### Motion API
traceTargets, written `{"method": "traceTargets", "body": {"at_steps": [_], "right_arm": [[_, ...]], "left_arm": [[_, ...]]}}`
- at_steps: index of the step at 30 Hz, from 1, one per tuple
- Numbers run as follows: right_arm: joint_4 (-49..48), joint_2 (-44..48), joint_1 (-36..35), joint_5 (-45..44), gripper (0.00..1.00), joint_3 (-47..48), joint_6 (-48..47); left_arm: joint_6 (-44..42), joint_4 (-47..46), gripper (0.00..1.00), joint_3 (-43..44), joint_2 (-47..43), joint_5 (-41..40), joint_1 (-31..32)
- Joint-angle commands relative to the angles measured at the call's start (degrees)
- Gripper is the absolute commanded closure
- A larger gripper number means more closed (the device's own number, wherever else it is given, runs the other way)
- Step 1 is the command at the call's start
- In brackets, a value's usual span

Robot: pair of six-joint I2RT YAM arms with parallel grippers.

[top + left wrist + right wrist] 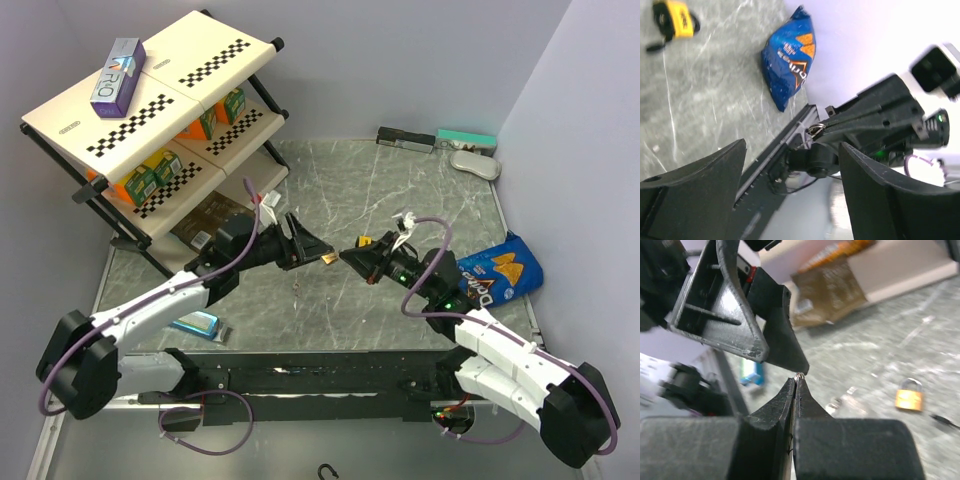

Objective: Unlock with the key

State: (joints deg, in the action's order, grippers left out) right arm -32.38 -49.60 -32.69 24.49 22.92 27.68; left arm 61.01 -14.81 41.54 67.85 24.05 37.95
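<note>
Rack (150,120) stands at the far left corner of the table (400,200): a box (118,75) on its top shelf, cartons (150,178) on the shelves below, a flat packet (208,222) at its foot. Chip bag (500,272) at the right edge, by the wall. A row of small items (405,138) lines the far edge (can't tell what they are). Mid-table, above the surface, left gripper (318,250) and right gripper (345,258) meet tip to tip, key (328,258) between them. Padlock (910,396) lies on the table near the right gripper. A small pack (195,324) lies front left.

Yellow padlock (910,396), blue chip bag (500,272) with orange triangles, grey white-veined table (400,190), black-and-white checkered cream shelf (190,45)
</note>
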Motion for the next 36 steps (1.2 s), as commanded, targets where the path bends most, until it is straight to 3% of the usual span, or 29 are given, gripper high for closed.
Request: {"method": "traceTargets", "body": {"at_steps": [1,8,15,24,31,34,36], "right_arm": [[6.08,1.70,-3.68,-5.92,1.00,3.97,-15.51],[8.04,3.11,-13.88,-19.11,1.00,4.60,-30.48],[4.70,3.73,-18.72,-24.13,1.00,2.13,-39.26],[-0.40,0.83,-26.98,-32.47,1.00,1.43,-49.81],[-6.28,-3.48,-34.01,-41.17,1.00,0.82,-59.31],[-9.00,-6.11,-36.12,-44.16,1.00,0.64,-62.65],[-10.33,-6.91,-37.00,-45.40,1.00,0.38,-65.03]], "left_arm": [[11.30,1.09,0.20,3.63,3.51,2.48,-0.25],[16.15,2.24,0.21,4.52,6.24,4.42,-0.60],[25.19,-0.22,0.25,0.13,5.18,6.44,-1.83],[27.67,2.24,0.28,1.09,5.88,9.17,-1.83],[25.39,7.67,0.46,2.49,6.24,10.49,-1.83],[23.81,10.66,0.58,3.46,6.32,10.93,-1.92],[22.49,12.25,0.60,3.99,6.24,11.36,-2.18]]}}
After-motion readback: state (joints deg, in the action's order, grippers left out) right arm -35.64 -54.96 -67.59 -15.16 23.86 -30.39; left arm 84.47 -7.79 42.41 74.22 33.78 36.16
